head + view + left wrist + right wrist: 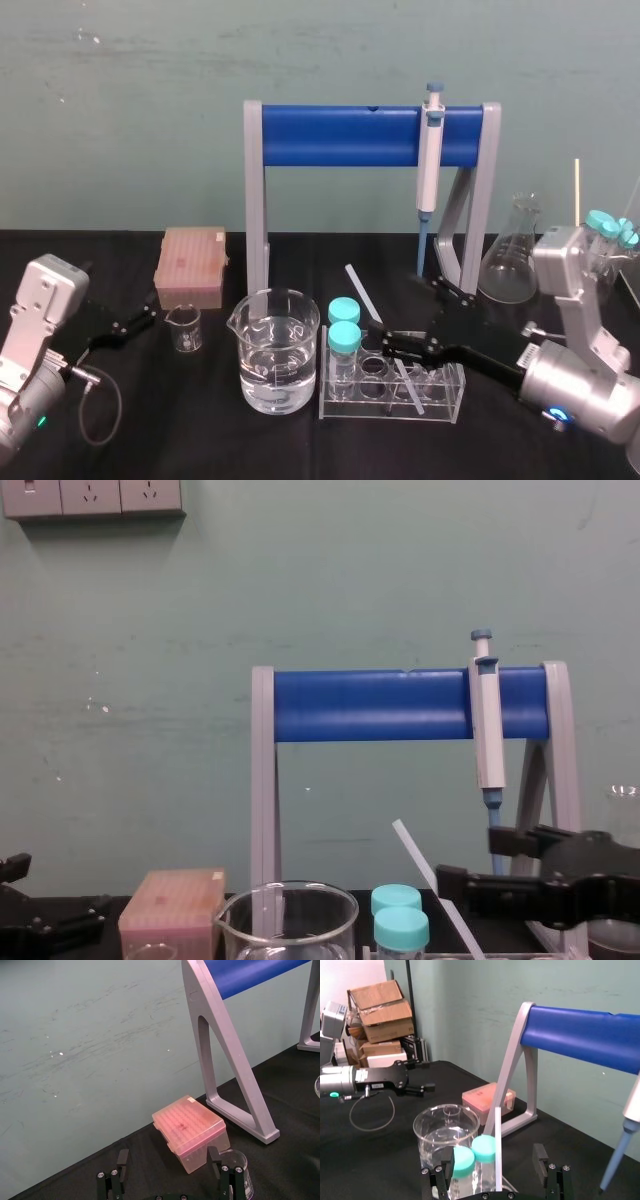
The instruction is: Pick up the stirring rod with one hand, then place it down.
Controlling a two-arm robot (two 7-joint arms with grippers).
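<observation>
Blocky black right gripper [380, 336], jaws spread, straddling thin translucent stirring rod [360, 285], unclamped, tilted in clear plastic rack [445, 405] beside two teal-capped vials [344, 325]. Glass beaker [278, 350] holding clear liquid. Left gripper [150, 318] parked far left, jaws apart.

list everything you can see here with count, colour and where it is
stirring rod: one, translucent white, leaning in the tube rack
tube rack: one, clear, front centre
capped tubes: two, teal caps, rack's left end
large beaker: one, clear, holding clear liquid, left of the rack
small beaker: one, clear, in front of the tip box
tip box: one, pink, back left
stand: one, grey legs and blue bar, back centre
pipette: one, grey with blue tip, hanging on the stand
conical flask: one, clear, back right
table: one, black
left gripper: black, open, near the small beaker
right gripper: black, open, straddling the rod
</observation>
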